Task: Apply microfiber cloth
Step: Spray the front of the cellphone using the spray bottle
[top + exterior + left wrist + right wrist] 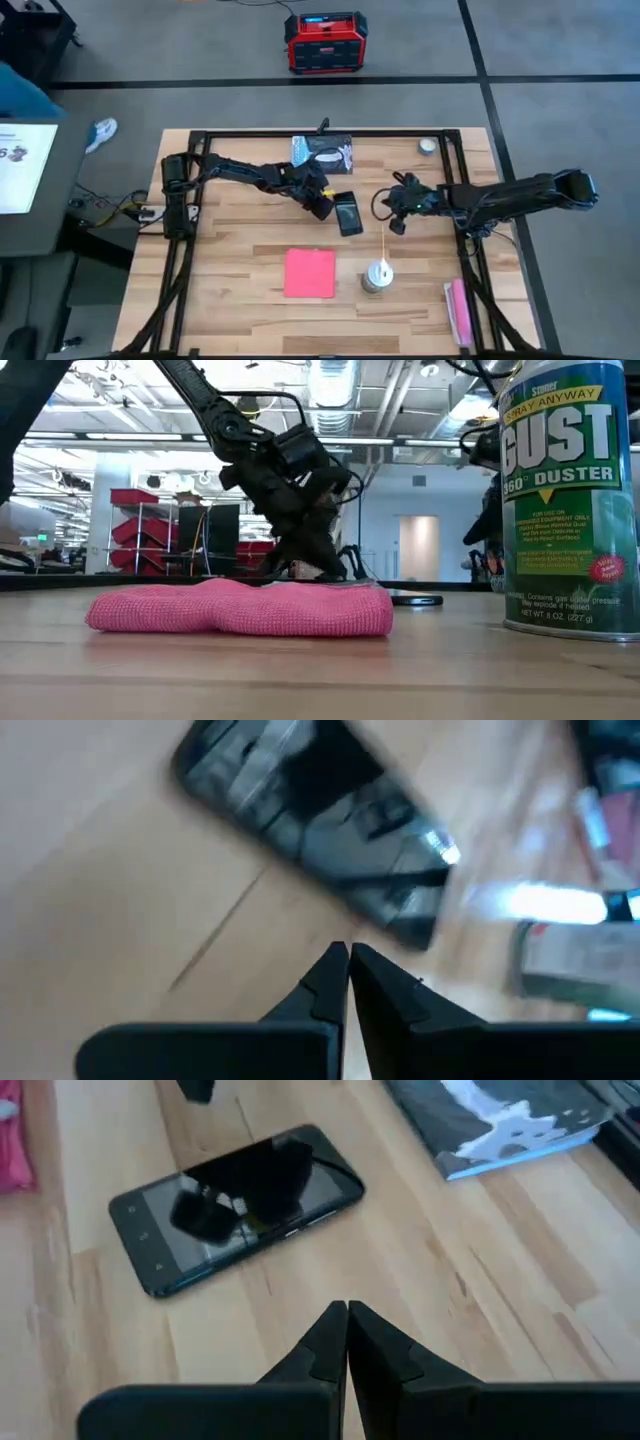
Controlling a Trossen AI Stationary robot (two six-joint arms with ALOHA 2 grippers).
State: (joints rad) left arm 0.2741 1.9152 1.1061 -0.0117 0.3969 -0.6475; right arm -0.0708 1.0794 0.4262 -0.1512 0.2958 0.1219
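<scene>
The pink-red microfiber cloth lies flat on the table's near middle, and no gripper touches it. A black phone lies face up beyond it. My left gripper is shut, low over the wood just left of the phone, with nothing between its fingers. My right gripper is shut too, to the right of the phone and clear of it.
A duster spray can stands upright right of the cloth. A black printed packet lies at the far edge, with a small round tin at the far right. A narrow pink oblong lies near the right front corner.
</scene>
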